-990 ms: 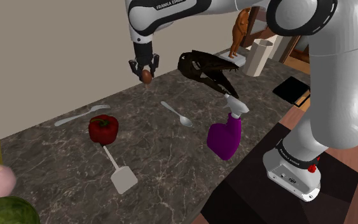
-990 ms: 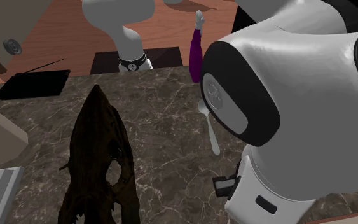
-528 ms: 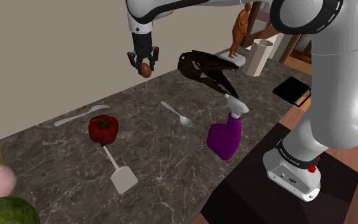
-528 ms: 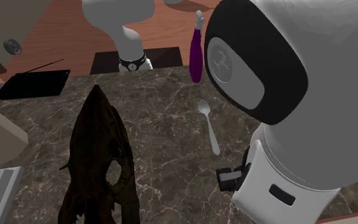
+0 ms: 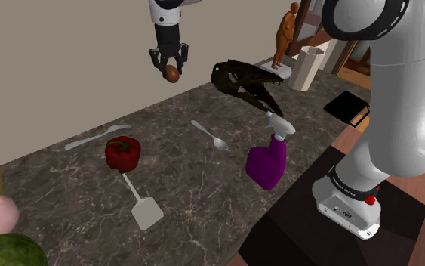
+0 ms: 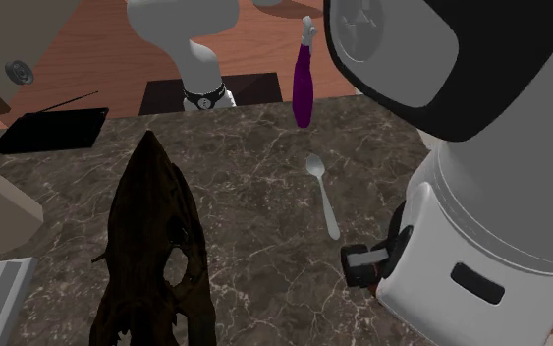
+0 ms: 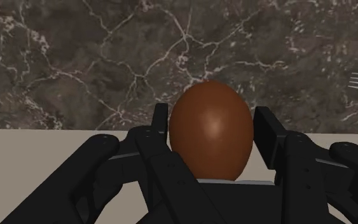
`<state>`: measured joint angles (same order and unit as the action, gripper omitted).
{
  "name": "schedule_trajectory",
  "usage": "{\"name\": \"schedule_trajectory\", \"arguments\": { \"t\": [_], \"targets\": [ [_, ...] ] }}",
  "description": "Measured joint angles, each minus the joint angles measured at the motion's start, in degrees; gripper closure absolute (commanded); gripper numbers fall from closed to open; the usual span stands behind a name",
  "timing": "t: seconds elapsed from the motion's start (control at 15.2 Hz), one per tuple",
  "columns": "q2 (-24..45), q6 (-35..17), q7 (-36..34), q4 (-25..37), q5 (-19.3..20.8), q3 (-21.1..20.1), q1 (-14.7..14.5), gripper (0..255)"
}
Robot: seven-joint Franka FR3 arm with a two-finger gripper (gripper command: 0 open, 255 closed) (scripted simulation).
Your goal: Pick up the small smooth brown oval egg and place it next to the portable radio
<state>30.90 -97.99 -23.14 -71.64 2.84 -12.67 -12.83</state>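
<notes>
Egg (image 7: 210, 130) clasped on both sides by the fingers of the gripper (image 5: 171, 68), hanging well above the counter (image 5: 188, 189) near the wall. Carry step: hold squeeze steady, travel level and slow, pass clear of the dark skull-like object (image 5: 244, 81), lower close to the stone before release. Cannot tell which item is the radio

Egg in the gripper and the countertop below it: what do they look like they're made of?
The egg: smooth, uniform brown with a soft highlight; shell or plastic, the look leaves it open. The countertop: dark stone, likely marble, judging by its pale branching veins.
</notes>
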Motion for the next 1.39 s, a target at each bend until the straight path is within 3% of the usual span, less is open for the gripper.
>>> {"name": "schedule_trajectory", "arguments": {
  "t": [0.26, 0.86, 1.39],
  "targets": [
    [-1.0, 2.1, 0.2, 1.0, -0.2, 0.0, 0.2, 255],
    [-21.8, -6.8, 7.7, -28.5, -4.2, 1.2, 7.2, 255],
    [-36.3, -9.4, 16.0, -45.9, -6.3, 4.6, 11.2, 255]
  ]
}}
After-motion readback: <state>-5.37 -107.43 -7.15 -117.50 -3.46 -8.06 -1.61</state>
